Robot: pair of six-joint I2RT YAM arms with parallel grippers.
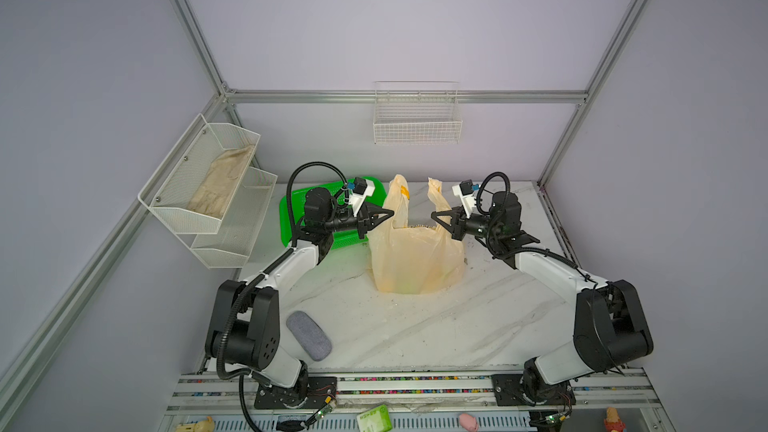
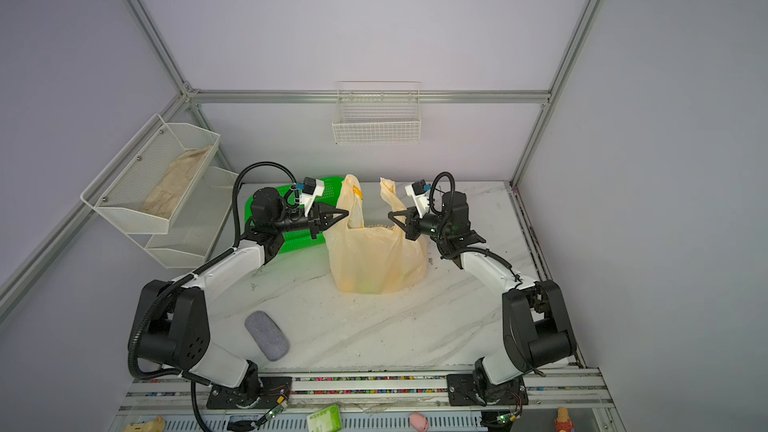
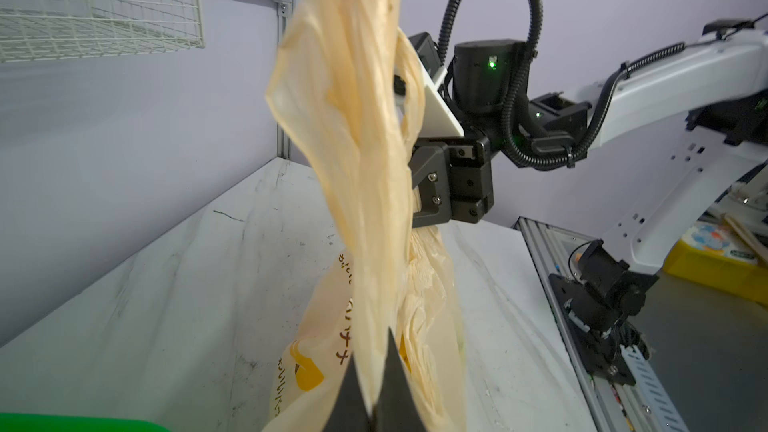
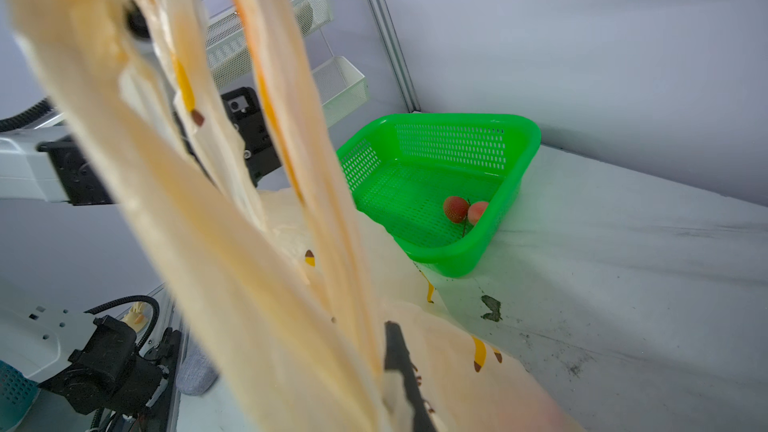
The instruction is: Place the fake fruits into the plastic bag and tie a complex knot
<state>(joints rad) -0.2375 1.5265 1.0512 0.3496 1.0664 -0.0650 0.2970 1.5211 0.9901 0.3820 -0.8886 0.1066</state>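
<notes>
The plastic bag [image 1: 415,255] [image 2: 374,259] stands upright in the middle of the marble table, pale orange-cream with banana prints, its two handles rising. My left gripper [image 1: 390,214] [image 3: 372,371] is shut on the left handle [image 3: 357,118], whose film is pinched between its black fingers. My right gripper [image 1: 433,214] [image 4: 384,347] is shut on the right handle [image 1: 436,197]; film hides most of its fingers in the right wrist view. Two red round fake fruits [image 4: 465,209] lie in the green basket [image 4: 436,151]. I cannot make out what the bag holds.
The green basket [image 1: 286,218] sits behind my left arm at the table's back left. A grey oval case [image 1: 308,335] lies front left. White mesh shelves [image 1: 208,184] hang on the left wall and a wire basket [image 1: 417,118] on the back wall.
</notes>
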